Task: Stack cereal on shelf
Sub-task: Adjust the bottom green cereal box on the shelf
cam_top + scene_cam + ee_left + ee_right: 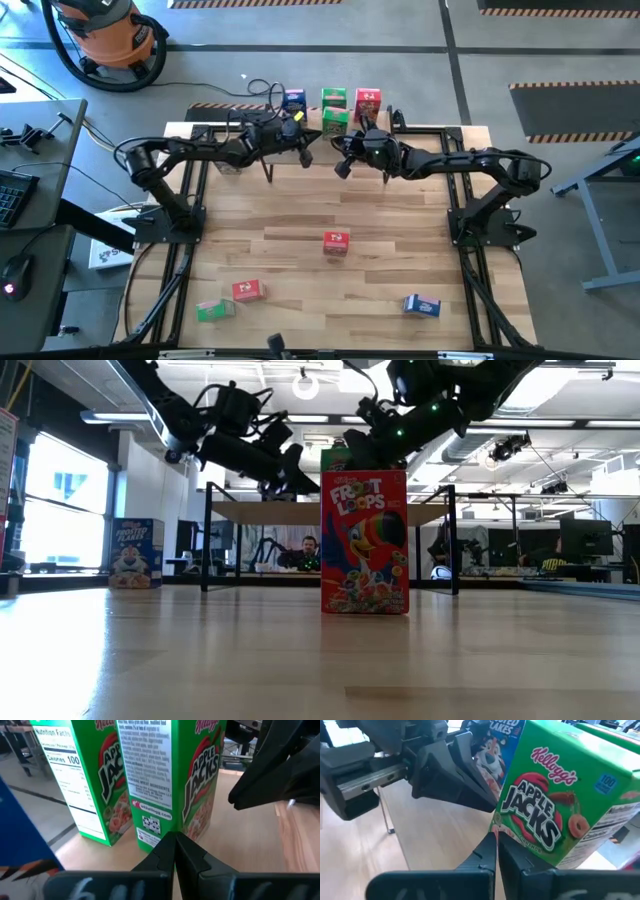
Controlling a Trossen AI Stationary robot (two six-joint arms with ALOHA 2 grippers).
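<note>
On the shelf (312, 118) at the table's far edge stand a blue cereal box (293, 100), two green boxes (333, 97) (335, 120) and a red box (367, 102). Both grippers hover shut over the shelf, just in front of the boxes. The left gripper (305, 152) (175, 840) points at the green boxes (165, 780) (85, 785). The right gripper (342, 166) (496, 840) points at a green box (555, 815), with the left gripper's fingers (455, 780) and the blue box (495, 750) beyond. A red box (336, 243) (365, 542) stands upright mid-table.
Near the table's near edge lie a red box (247, 290), a green box (213, 310) and a blue box (422, 305). The low view shows another blue box (137, 553) standing far off. The two arms are close together over the far middle.
</note>
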